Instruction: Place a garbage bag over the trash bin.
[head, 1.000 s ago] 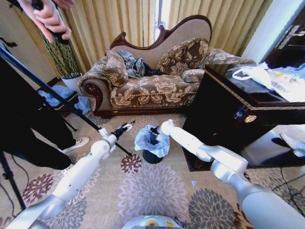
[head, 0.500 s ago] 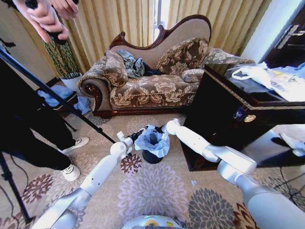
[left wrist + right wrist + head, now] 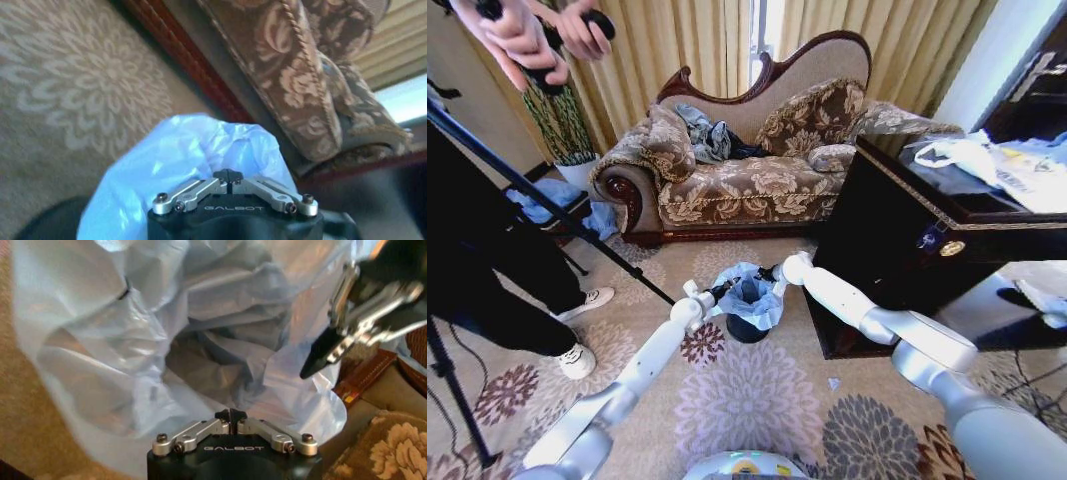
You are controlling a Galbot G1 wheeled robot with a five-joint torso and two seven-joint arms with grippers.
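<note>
The black trash bin [image 3: 745, 330] stands on the patterned carpet in front of the sofa. The pale blue garbage bag [image 3: 749, 292] is draped over its top, mouth open and bunched. My right gripper [image 3: 772, 273] is at the bag's rim on the right, shut on the plastic [image 3: 100, 340]; the right wrist view shows its fingers [image 3: 230, 415] closed at the bag's edge. My left gripper [image 3: 725, 290] sits at the rim on the left. Its shut fingers [image 3: 230, 176] point into the bag [image 3: 193, 150], and I cannot tell whether plastic is pinched. The right wrist view has that gripper [image 3: 319, 360] across the bag's mouth.
A floral sofa [image 3: 747, 170] stands close behind the bin. A dark wooden cabinet [image 3: 927, 260] is just to the right. A tripod leg [image 3: 547, 215] and a standing person [image 3: 487, 290] are on the left. Open carpet [image 3: 747, 400] lies in front.
My left arm has swung in from the left until its gripper reached the bag's rim. The right gripper has shifted slightly right, keeping hold of the bag.
</note>
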